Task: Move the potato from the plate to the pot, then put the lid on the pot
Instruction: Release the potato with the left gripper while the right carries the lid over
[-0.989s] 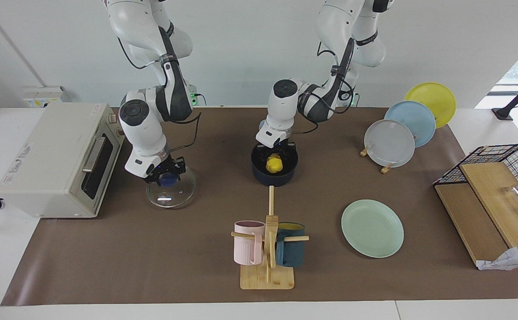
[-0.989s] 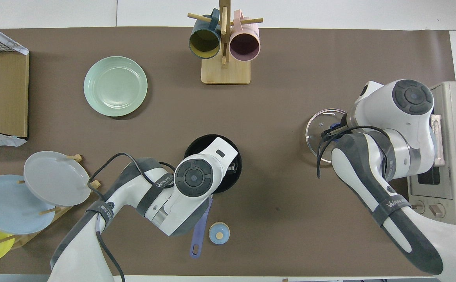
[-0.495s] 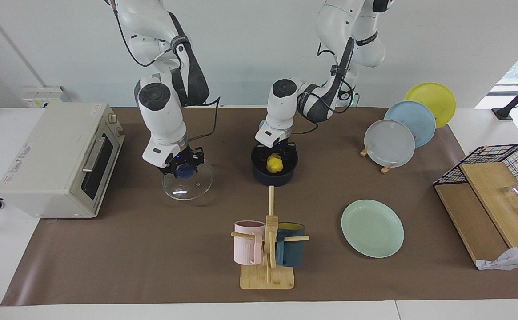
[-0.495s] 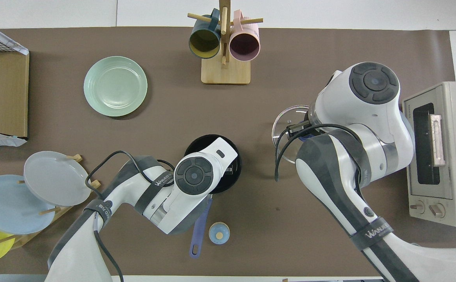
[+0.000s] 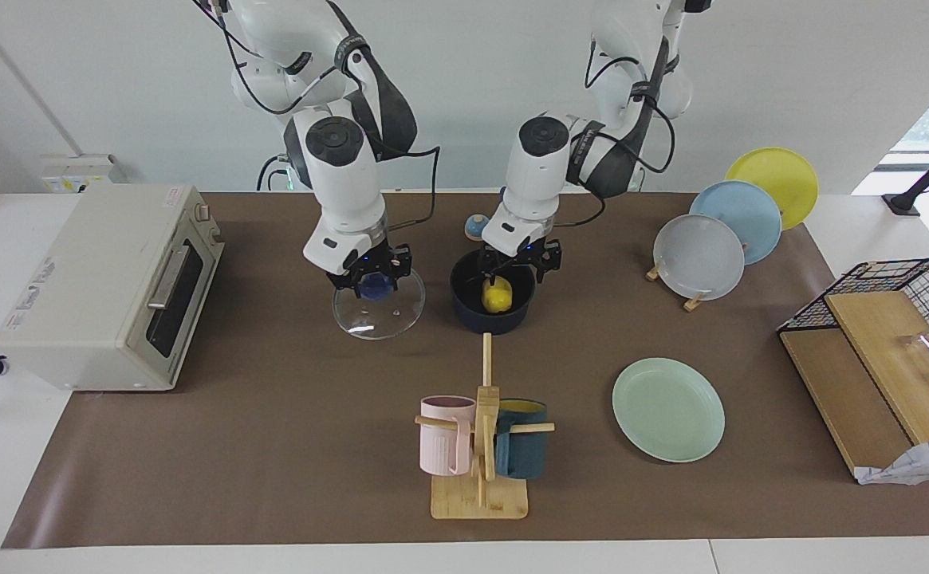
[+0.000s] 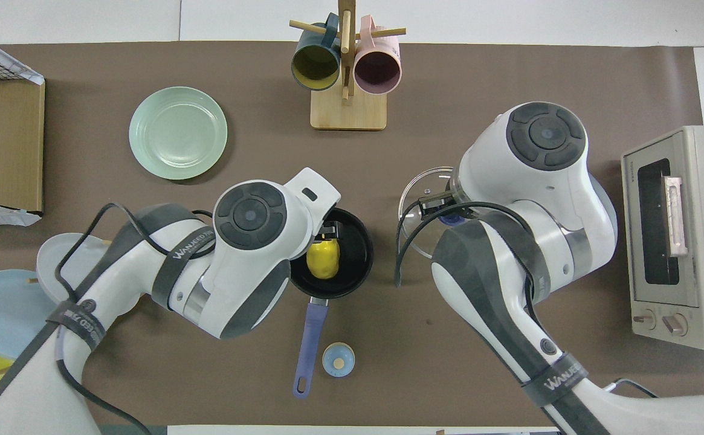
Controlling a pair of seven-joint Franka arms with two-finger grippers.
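My right claw (image 5: 371, 281) grips the lid (image 5: 378, 305) by its knob, holding it in the air beside the pot (image 5: 493, 301), while my left claw (image 5: 521, 261) hangs spread wide over the pot, where the potato (image 5: 498, 296) lies, the plate (image 5: 668, 409) bare.

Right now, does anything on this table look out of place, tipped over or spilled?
Nothing looks spilled or broken. The potato lies inside the pot, and the mint plate lies flat and bare. The one unusual sight is the glass lid, held up beside the pot by the right hand gripping its blue knob. The left hand hangs open over the pot.
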